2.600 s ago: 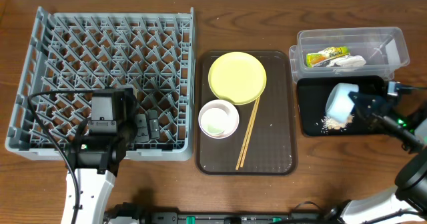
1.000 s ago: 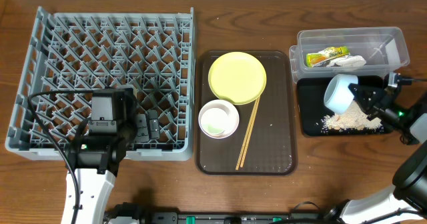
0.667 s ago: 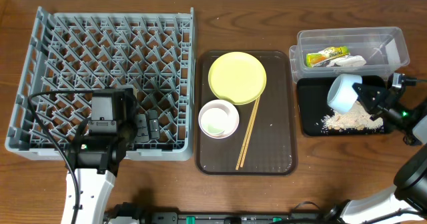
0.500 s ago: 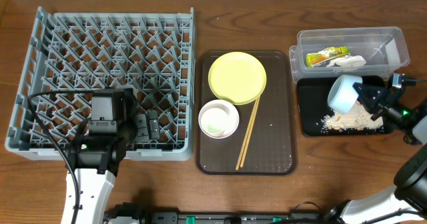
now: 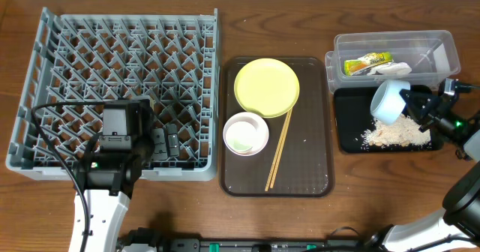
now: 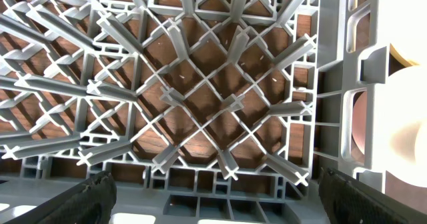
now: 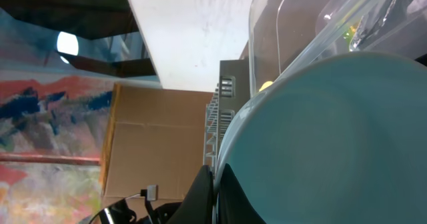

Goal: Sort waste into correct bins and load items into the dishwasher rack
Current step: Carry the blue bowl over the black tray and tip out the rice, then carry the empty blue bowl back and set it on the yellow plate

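Note:
My right gripper (image 5: 409, 105) is shut on the rim of the light blue bowl (image 5: 390, 100) and holds it tipped over the black tray (image 5: 346, 136). The bowl fills the lower right of the right wrist view (image 7: 333, 144). A heap of white food scraps (image 5: 394, 134) lies on the black tray. The clear tub (image 5: 442, 53) holds the snack wrapper (image 5: 366, 62) and crumpled white paper (image 5: 393, 70). The yellow-green plate (image 5: 266, 87), whitish-pink bowl (image 5: 245, 133) and chopsticks (image 5: 280, 148) lie on the brown tray (image 5: 315, 169). My left gripper (image 6: 213, 197) is open over the grey rack (image 5: 67, 42), near its front edge (image 6: 220, 197).
The brown serving tray sits between the rack and the bins. The right arm (image 5: 461, 128) reaches in from the right edge. The left arm (image 5: 112, 154) covers the rack's front part. No small white cup shows.
The right gripper has shifted the blue bowl a little right and up over the black tray. The heap of scraps on the tray has grown. The left arm has not moved.

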